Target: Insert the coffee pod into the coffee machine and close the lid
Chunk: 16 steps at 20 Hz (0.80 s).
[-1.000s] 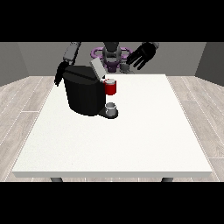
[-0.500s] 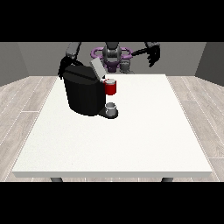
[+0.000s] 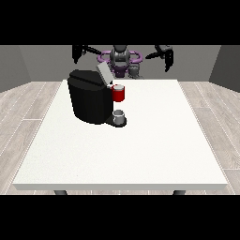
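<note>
Coffee pod: no loose pod shows on the counter; I cannot tell whether one already sits inside the coffee machine point(image 3: 91, 101).
Lid point(image 3: 104, 73): it stands tilted up at the machine's top, not yet shut, so closing looks like the step left.
How to close it: I would bring a hand over the raised edge and press down and forward, keeping the machine from sliding.
Hand at the view's left point(image 3: 78, 50): raised, well apart from the lid, holding nothing; how its fingers lie I cannot tell.
Hand at the view's right point(image 3: 165, 52): raised, far off, fingers hanging relaxed, holding nothing.
Nearby: the red part point(image 3: 119, 93) at the machine's front and the grey cup point(image 3: 120, 115) beneath it; a low sweep might knock them.
Counter point(image 3: 140, 150): white.
</note>
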Motion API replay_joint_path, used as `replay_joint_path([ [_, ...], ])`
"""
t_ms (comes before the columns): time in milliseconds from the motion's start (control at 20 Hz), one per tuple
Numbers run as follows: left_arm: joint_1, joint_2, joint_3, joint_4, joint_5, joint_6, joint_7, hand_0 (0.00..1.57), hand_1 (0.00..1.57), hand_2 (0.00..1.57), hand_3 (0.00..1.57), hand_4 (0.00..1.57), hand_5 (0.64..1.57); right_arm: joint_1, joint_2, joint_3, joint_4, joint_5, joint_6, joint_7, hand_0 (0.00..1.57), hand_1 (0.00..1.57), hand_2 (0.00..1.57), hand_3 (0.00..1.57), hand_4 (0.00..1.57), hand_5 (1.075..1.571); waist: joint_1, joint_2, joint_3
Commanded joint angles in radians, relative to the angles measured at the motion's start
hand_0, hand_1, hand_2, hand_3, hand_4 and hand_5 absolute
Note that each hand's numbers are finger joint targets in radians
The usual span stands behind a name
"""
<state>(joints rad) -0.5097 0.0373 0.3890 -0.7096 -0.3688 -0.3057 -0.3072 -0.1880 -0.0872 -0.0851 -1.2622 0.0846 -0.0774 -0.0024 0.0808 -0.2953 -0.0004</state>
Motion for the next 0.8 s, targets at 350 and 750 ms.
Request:
replay_joint_path([
  [350,0.052,-0.003,-0.072,-0.225,0.107,-0.03,0.072,0.0,0.0,0.0,0.0,0.39,1.571,-0.171,-0.076,-0.036,-0.035,-0.025,0.057,0.036,0.0,0.0,0.0,0.0,0.0,1.571,0.059,0.114,0.0006],
  [750,0.138,-0.008,-0.15,-0.372,0.157,0.003,0.116,0.0,0.0,0.0,0.0,0.34,1.571,-0.264,-0.085,-0.106,0.047,-0.109,0.068,0.094,0.0,0.0,0.0,0.0,0.08,1.571,0.088,0.189,0.0005],
])
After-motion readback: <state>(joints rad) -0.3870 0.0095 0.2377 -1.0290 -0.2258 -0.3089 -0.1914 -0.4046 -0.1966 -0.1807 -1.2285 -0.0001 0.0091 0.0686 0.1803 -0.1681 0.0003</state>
